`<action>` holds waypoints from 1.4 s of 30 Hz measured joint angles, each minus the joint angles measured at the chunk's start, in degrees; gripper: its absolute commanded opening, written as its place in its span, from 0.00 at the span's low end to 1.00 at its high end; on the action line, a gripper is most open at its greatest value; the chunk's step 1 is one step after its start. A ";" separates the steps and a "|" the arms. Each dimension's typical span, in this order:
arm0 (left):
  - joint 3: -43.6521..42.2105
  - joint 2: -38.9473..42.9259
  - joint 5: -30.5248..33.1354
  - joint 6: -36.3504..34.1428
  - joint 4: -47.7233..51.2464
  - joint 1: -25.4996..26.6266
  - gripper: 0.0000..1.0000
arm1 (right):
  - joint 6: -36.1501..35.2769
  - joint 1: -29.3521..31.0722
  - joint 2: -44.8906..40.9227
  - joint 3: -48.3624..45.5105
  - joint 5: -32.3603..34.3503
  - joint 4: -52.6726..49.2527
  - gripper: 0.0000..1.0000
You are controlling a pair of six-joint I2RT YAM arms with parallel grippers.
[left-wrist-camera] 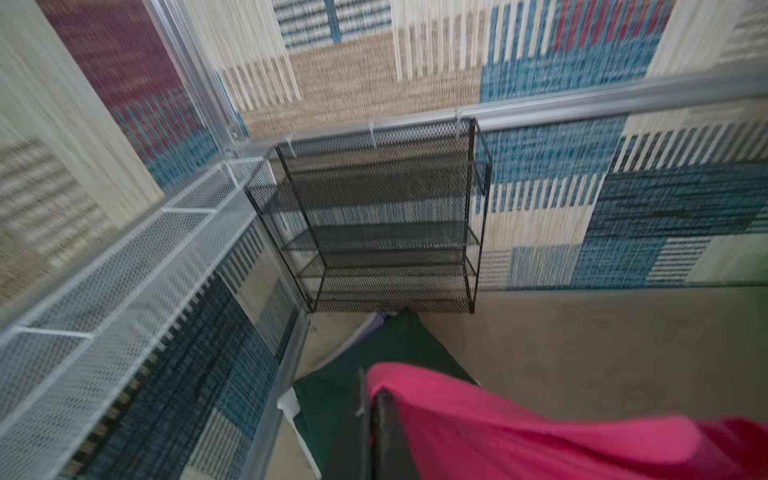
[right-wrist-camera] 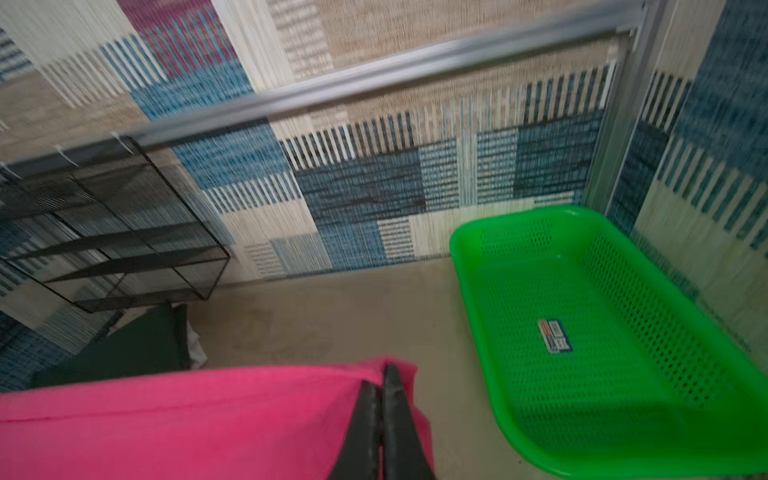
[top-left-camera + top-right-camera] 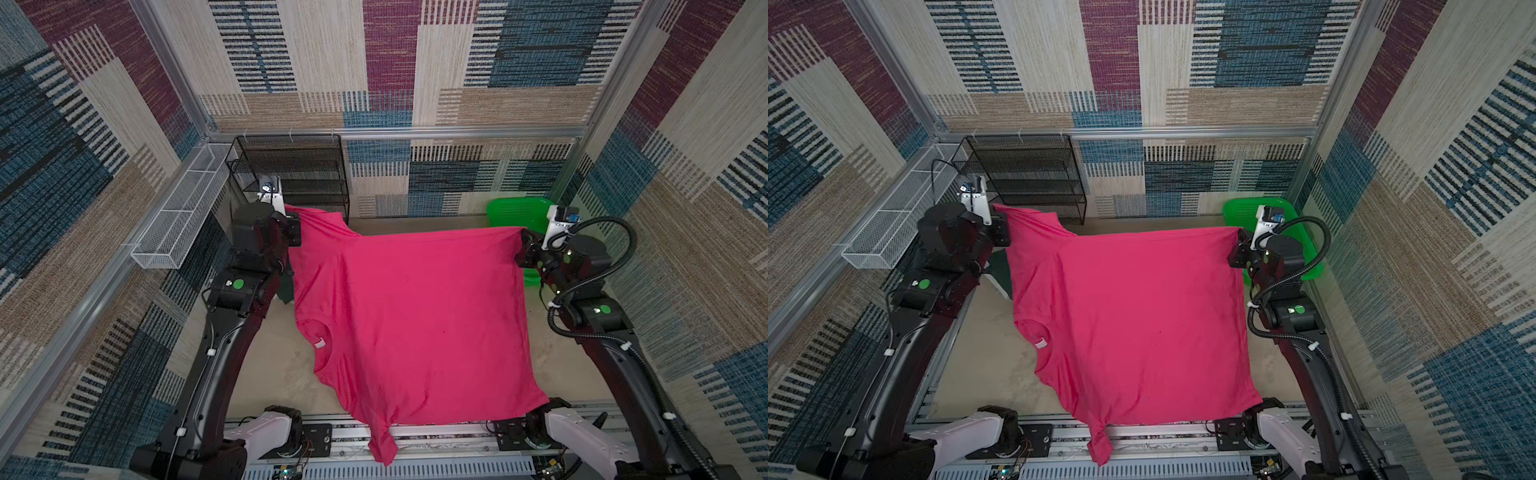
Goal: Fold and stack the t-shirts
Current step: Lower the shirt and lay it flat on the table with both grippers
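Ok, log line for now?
left gripper: shut on pink t-shirt | right gripper: shut on pink t-shirt | pink t-shirt: stretched between them

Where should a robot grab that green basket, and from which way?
Probably by the long rim of the green basket nearest the pink shirt, pinched from above: it lies flat, open-topped, thin-rimmed, with walls close behind its far sides.

black rack [image 3: 291, 174]: back wall | white mesh tray [image 3: 178, 224]: left wall | green basket [image 3: 513, 214]: right
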State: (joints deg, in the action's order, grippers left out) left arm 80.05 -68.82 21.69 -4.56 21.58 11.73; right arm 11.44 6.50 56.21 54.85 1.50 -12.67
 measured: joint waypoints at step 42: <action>2.16 -35.50 -2.80 10.45 -24.92 0.92 0.73 | -2.10 0.24 39.74 7.76 9.25 24.98 0.99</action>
State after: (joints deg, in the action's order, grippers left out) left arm 82.21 -104.31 18.90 5.89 -3.33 12.64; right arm 9.34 6.74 95.94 62.61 10.74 12.32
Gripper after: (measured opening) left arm 0.739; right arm 0.982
